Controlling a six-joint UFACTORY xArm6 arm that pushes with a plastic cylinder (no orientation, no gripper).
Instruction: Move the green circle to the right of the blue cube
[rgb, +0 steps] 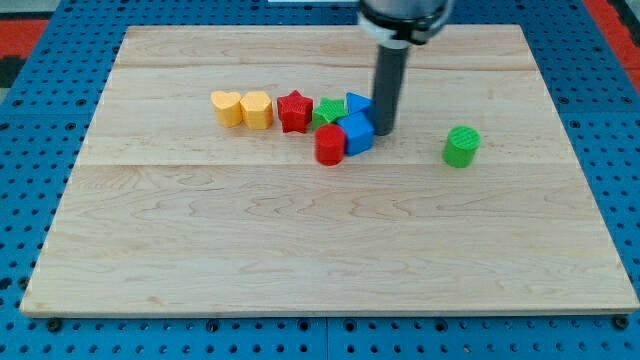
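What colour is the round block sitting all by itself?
Green. The lone green circle shows clearly in the camera view, at the view's right, apart from my tip.

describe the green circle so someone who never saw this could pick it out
On the wooden board, look to the view's right of the block cluster where my tip rests. The green circle stands alone there, a short upright cylinder; the other green block is wedged in the cluster.

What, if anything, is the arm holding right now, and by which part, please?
Nothing is held: the arm ends in a plain rod. My tip rests on the board beside the blue cube, on the view's right of it; the green circle lies apart.
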